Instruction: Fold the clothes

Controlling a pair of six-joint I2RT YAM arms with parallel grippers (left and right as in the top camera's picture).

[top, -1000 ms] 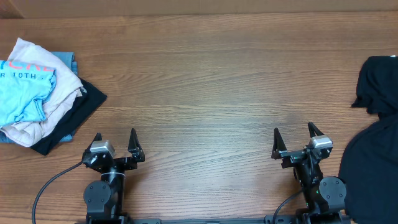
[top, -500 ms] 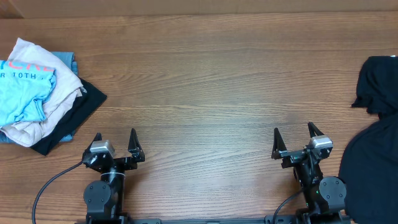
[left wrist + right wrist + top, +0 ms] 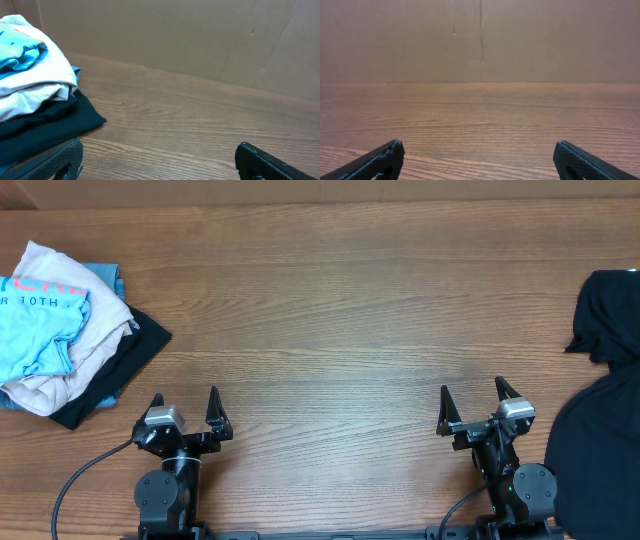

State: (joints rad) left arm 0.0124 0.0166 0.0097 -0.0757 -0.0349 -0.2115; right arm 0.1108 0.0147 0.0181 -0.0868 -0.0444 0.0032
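A pile of clothes lies at the table's left edge: a light blue shirt (image 3: 35, 330) on top, a cream shirt (image 3: 90, 325) under it and a black garment (image 3: 125, 370) at the bottom. The pile also shows in the left wrist view (image 3: 30, 85). A black garment (image 3: 610, 320) lies at the right edge, with more black cloth (image 3: 595, 460) below it. My left gripper (image 3: 184, 402) is open and empty near the front edge, right of the pile. My right gripper (image 3: 473, 397) is open and empty, left of the black cloth.
The wooden table (image 3: 330, 330) spans the view. A brown cardboard wall (image 3: 480, 40) stands behind it. A black cable (image 3: 75, 480) runs from the left gripper.
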